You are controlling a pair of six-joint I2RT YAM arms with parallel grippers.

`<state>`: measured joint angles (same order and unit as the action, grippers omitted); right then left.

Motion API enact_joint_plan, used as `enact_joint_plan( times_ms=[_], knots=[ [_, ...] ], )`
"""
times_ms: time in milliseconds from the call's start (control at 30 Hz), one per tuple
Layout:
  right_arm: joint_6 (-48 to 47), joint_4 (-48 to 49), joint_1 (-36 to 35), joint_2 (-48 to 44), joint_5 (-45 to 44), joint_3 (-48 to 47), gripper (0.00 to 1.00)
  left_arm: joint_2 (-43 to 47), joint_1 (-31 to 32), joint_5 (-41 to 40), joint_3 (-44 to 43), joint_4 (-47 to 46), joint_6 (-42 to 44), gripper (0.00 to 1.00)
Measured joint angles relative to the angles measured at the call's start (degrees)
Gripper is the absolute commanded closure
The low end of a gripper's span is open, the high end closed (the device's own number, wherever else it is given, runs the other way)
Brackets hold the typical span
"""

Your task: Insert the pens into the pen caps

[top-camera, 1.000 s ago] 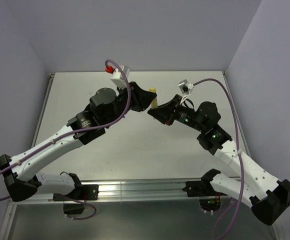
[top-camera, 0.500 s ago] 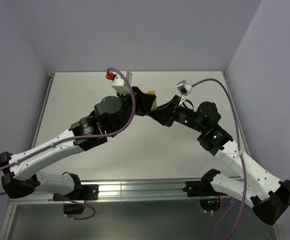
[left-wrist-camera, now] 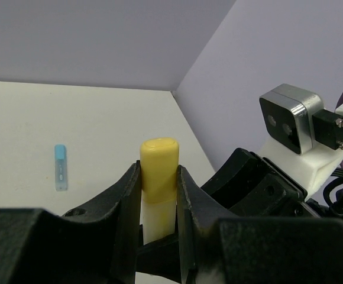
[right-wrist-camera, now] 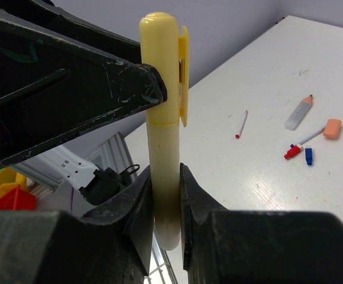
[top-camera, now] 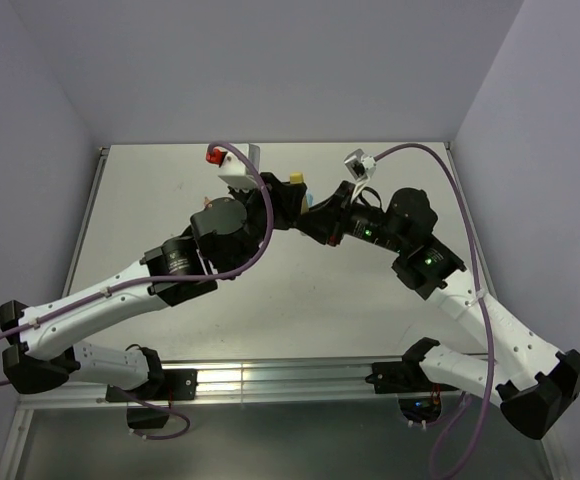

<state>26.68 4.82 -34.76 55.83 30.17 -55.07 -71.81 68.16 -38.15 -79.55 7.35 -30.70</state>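
A pale yellow pen (right-wrist-camera: 164,171) stands upright between the jaws of my right gripper (right-wrist-camera: 165,189), which is shut on its lower barrel. A yellow pen cap (right-wrist-camera: 159,65) with a clip sits over the pen's top end. My left gripper (left-wrist-camera: 158,177) is shut on that yellow cap (left-wrist-camera: 158,165), and the pale barrel (left-wrist-camera: 158,219) shows just below it. From above, both grippers meet over the table's far middle, where only a bit of yellow cap (top-camera: 296,178) shows between the left gripper (top-camera: 290,198) and the right gripper (top-camera: 316,214).
On the table lie a thin white stick with a red tip (right-wrist-camera: 241,124), a stubby pale pen with an orange tip (right-wrist-camera: 298,112), an orange cap (right-wrist-camera: 332,128), a red cap (right-wrist-camera: 291,152) and a dark blue cap (right-wrist-camera: 308,155). A light blue piece (left-wrist-camera: 60,167) lies near the middle.
The right gripper has drawn a little closer to the left gripper. Less of the yellow pen shows between them than before.
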Motion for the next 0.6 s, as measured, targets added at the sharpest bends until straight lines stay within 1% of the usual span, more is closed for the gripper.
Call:
enact_joint_plan(
  times_ms=[367, 600],
  knots=[
    [-2.6, -6.7, -0.2, 2.6, -1.3, -5.7, 1.00, -2.3, 1.0, -5.4, -3.5, 2.5, -1.5, 1.00],
    [-3.8, -9.5, -0.4, 3.9, -2.7, -6.8, 1.00, -4.1, 1.4, -8.3, -4.8, 4.9, -2.7, 1.00]
  ],
)
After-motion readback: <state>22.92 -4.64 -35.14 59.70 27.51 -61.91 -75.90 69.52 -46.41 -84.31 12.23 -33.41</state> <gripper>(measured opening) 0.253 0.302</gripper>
